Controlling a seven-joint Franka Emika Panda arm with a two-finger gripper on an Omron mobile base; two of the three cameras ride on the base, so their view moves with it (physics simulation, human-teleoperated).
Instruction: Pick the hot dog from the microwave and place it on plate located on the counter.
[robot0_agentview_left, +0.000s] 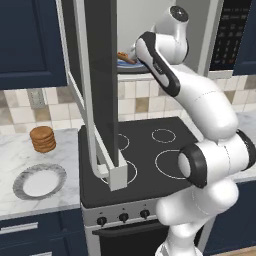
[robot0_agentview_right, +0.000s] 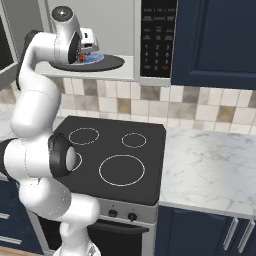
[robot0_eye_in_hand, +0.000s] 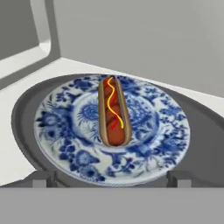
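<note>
We have the hand (robot0_eye_in_hand: 112, 181) inside the microwave (robot0_agentview_right: 127, 40), jaws wide apart, gripping nothing. In the hand view the two finger tips stand at the bottom, left and right, with the hot dog (robot0_eye_in_hand: 114, 111) straight ahead between their lines and apart from them.

The hot dog lies on the blue patterned plate (robot0_eye_in_hand: 166, 131), which sits on the dark turntable (robot0_eye_in_hand: 201, 131). Its long axis runs away from the hand, near end towards us, far end leaning slightly left. The fingers straddle across that axis, so the bun's narrow width falls between them. Good alignment, we judge; what remains is a straight advance forward and down, then closing.

Risk: the blue plate's rim lies between hand and bun, so the tips must clear it.

From the left base view, the target plate (robot0_agentview_left: 39, 180) rests on the counter (robot0_agentview_left: 12, 150) left of the stovetop (robot0_agentview_left: 145, 150), beside a stack of brown discs (robot0_agentview_left: 42, 139). The open microwave door (robot0_agentview_left: 100, 90) hangs between oven and plate; the carry must go round it.
</note>
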